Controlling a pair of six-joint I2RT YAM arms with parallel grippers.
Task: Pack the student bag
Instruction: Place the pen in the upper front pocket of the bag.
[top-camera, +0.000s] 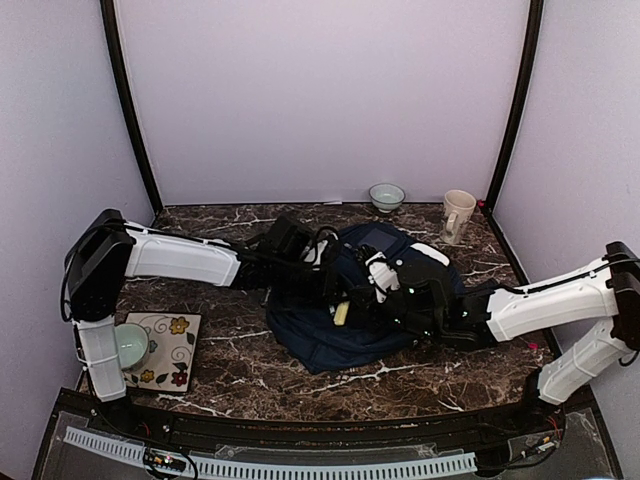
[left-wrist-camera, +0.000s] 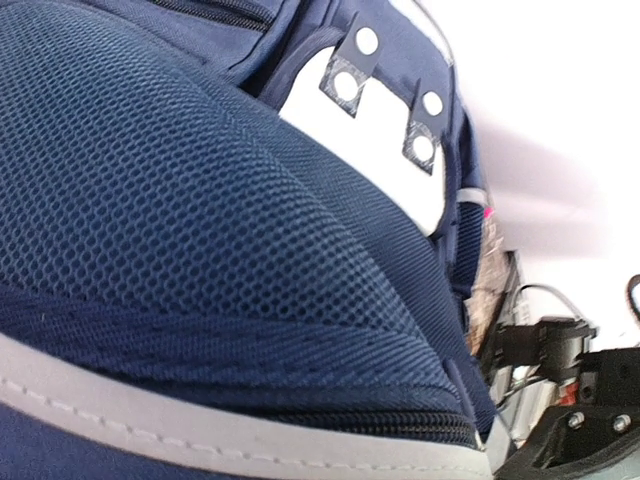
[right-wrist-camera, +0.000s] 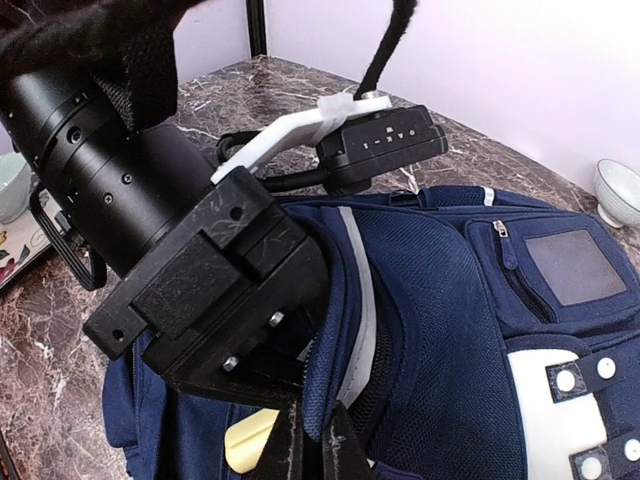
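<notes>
Navy white-striped student bag (top-camera: 310, 340), flat on marble table (top-camera: 230, 365)

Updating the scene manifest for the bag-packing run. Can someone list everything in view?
student bag: 1, navy with white stripes and patch, table centre
yellow item: 1, pale yellow, at the bag's opening, identity unclear
back bowl: 1, pale, back edge
mug: 1, cream, back right
floral tile: 1, white with flowers, front left
green bowl: 1, pale green, on the tile
table: 1, dark marble
left tool: 1, black, at the bag's rim, jaws hidden
right tool: 1, black, shut at the bag's rim
</notes>
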